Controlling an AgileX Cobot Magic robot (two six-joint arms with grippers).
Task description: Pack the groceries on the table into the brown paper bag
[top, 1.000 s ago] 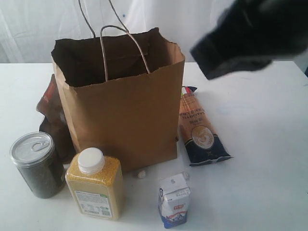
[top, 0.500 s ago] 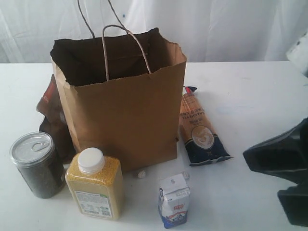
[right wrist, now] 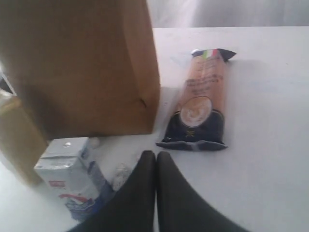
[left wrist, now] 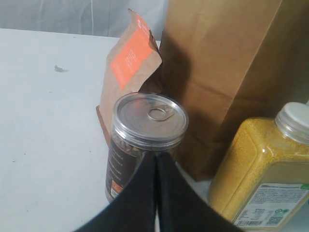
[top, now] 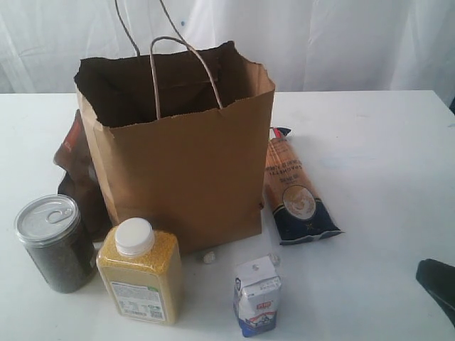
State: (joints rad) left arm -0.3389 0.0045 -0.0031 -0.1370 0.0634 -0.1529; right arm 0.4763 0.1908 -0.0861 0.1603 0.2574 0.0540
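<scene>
Black right arm point(top: 441, 280) withdrawn to frame corner; right fingers point(right wrist: 137, 193), left fingers point(left wrist: 140, 198) both closed, empty.

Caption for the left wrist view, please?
Shut left gripper facing silver-lidded can; pouch, grain bottle and paper bag nearby.

Cannot see into the tall tan kraft paper bag point(top: 185, 170): dark inside. Cut off by the exterior view's top edge: its rear twisted-paper loop handle point(top: 129, 30). Mostly hidden behind the bag, on the left: the dark-brown pouch with a red label point(top: 71, 160). Too small to identify: a pale speck point(top: 208, 257) on the wide white tabletop point(top: 384, 142) at the bag's foot. Unreadable: fine print on the white-capped yellow grain bottle point(top: 140, 273). At the lower right edge, only a black corner of the right arm point(top: 439, 283). Blurred in the right wrist view: lettering on the small white-blue carton point(right wrist: 70, 176).
</scene>
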